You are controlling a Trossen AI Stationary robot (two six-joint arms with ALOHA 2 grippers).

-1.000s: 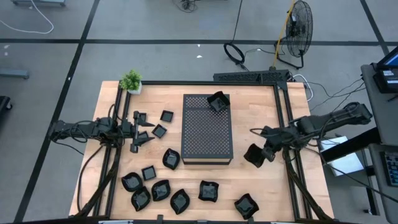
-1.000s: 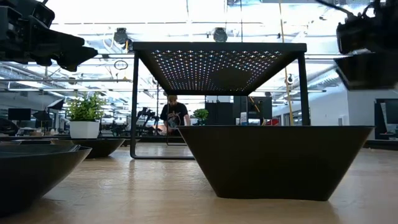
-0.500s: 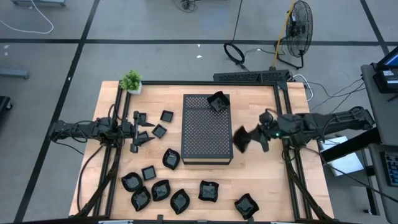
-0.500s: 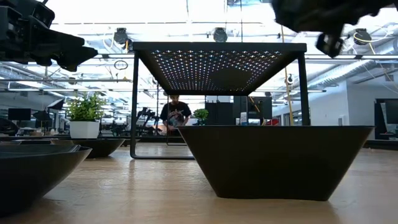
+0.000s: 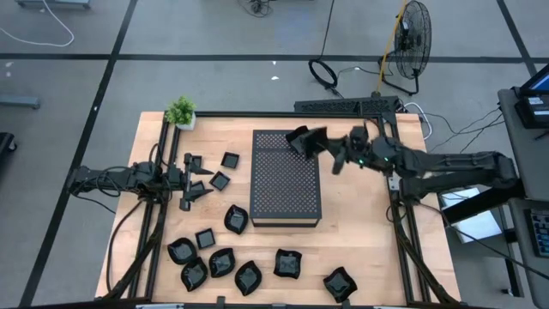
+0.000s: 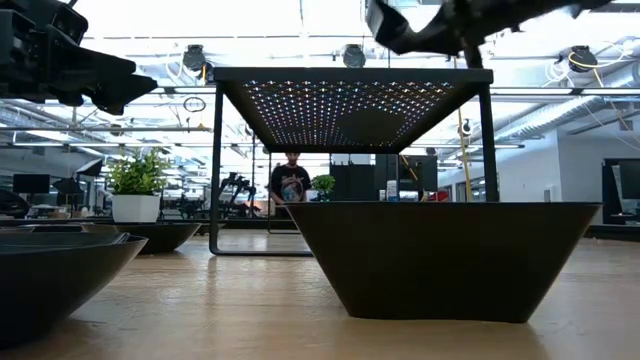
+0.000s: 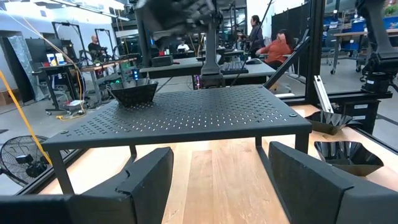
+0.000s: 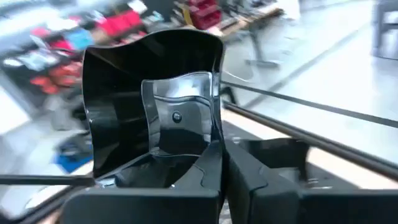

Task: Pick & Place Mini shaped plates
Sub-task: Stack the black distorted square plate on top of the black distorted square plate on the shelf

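Right gripper, jaws closed on the rim of a wavy plate, carries it above the far right corner of the perforated box, beside a plate already there. Best practice, as judged here: lower it level onto free surface before release, clear of that neighbour. Left gripper waits, jaws wide and empty, near the tabletop's left edge. The carried plate's underside and its height above the box cannot be made out.

A grey floor marked with dark lines is seen; a standing fan is placed beyond the table.
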